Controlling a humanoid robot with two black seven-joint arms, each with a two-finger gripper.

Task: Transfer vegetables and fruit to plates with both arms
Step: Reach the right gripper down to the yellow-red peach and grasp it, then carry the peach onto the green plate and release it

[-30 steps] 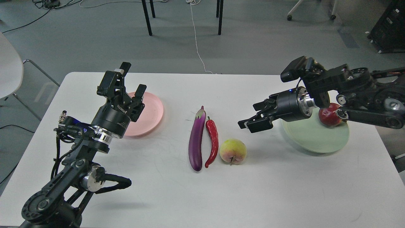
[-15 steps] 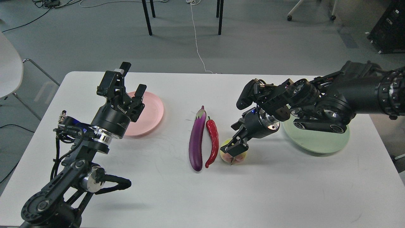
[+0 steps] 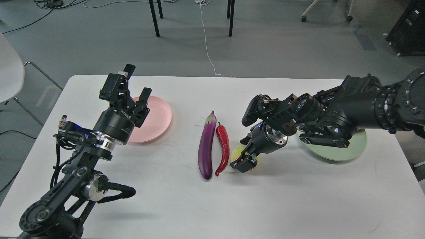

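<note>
The purple eggplant [image 3: 206, 146] and the red chili [image 3: 223, 148] lie side by side at the table's middle. The yellow-pink peach [image 3: 236, 153] sits right of the chili, mostly covered by my right gripper [image 3: 244, 158], whose fingers reach down around it; I cannot tell if they press on it. The pale green plate [image 3: 335, 152] lies at the right, partly under my right arm. The dark red fruit is hidden. The pale pink plate [image 3: 158, 114] lies at the left. My left gripper [image 3: 138, 82] is open and empty, raised over the pink plate's near left edge.
The white table [image 3: 212, 199] ends near the view's bottom. A white chair [image 3: 10, 69] stands off the table's left. Black chair legs [image 3: 154, 18] and a white cable [image 3: 206, 39] are on the floor behind.
My right arm swung left from the green plate to the peach and lowered its gripper around it, hiding the dark red fruit. My left gripper stayed about where it was.
</note>
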